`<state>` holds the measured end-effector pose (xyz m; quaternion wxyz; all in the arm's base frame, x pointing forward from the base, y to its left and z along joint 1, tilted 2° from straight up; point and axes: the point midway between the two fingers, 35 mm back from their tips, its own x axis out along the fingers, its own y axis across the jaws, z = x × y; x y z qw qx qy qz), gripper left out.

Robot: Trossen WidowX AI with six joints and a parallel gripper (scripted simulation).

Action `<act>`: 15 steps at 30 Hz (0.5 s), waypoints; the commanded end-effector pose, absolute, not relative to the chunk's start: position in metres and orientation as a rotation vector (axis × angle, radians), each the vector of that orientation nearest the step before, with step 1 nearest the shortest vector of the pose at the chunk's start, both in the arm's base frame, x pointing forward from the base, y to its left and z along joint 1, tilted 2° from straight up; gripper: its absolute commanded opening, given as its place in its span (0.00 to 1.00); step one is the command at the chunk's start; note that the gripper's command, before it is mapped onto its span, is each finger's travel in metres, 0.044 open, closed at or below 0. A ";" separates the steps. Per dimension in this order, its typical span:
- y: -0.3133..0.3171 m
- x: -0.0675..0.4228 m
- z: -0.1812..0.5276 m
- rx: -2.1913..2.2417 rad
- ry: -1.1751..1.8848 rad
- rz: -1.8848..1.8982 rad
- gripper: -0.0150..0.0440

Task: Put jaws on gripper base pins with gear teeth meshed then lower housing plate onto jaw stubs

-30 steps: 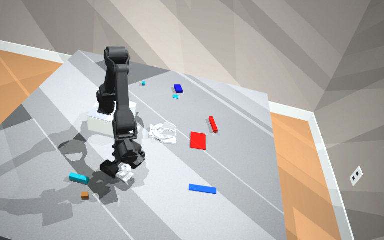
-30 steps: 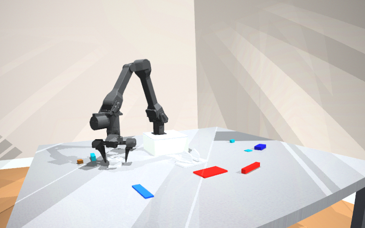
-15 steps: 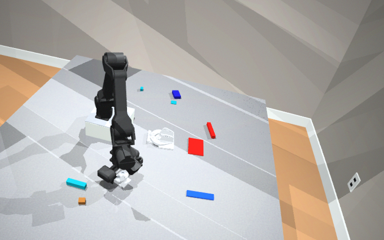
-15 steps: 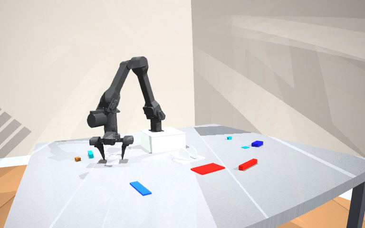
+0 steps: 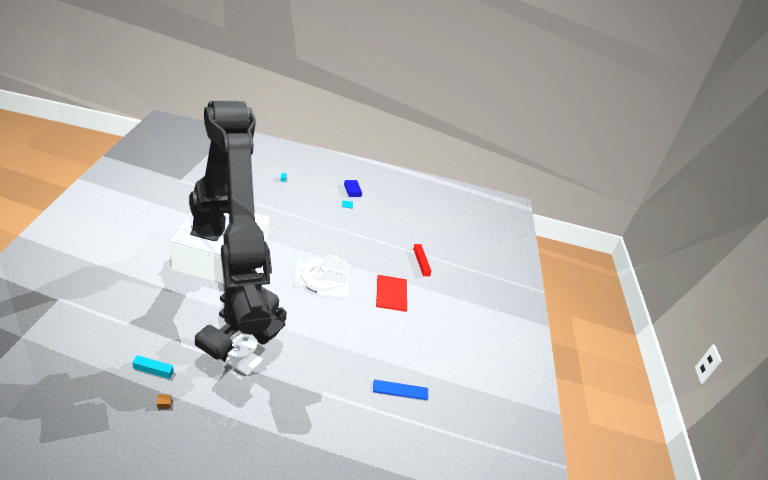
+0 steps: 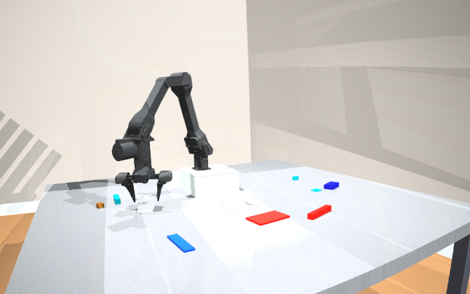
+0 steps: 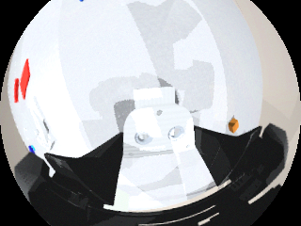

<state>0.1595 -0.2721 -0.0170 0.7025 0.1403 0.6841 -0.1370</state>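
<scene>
Two round features sit side by side on the face of the white part (image 5: 249, 363) (image 6: 143, 211) (image 7: 159, 118), and one smaller dark spot is near them, toward a flat raised block at its end. This part has rounded shoulders, and its finish is plain white, so its edges are hard to separate from the bright table (image 5: 481, 350) (image 6: 277, 256) (image 7: 94, 42). It is under the wrist, low over the table; whether it touches the table, I cannot tell. The gripper (image 5: 242, 355) (image 6: 146, 201) (image 7: 157, 132) has the part held between its two black fingers, which stand quite wide apart. Well apart from it, a second white group (image 5: 322, 277) (image 6: 242, 203) (image 7: 43, 126) rests near the arm's white pedestal (image 5: 195, 259) (image 6: 216, 185), with curved pieces above a flat one; the gear teeth are too small to tell. The red plate (image 5: 391, 293) (image 6: 267, 217) (image 7: 25, 79) lies flat near this group.
</scene>
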 end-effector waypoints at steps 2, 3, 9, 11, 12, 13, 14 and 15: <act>-0.276 0.162 0.002 0.300 1.508 -0.312 0.85; -0.276 0.162 0.005 0.300 1.508 -0.312 0.85; -0.275 0.161 0.024 0.300 1.507 -0.311 0.85; -0.275 0.161 0.031 0.300 1.506 -0.311 0.85; -0.275 0.160 0.034 0.300 1.506 -0.311 0.85; -0.274 0.160 0.037 0.300 1.506 -0.311 0.85; -0.274 0.160 0.040 0.300 1.506 -0.311 0.85; -0.274 0.160 0.041 0.300 1.506 -0.311 0.85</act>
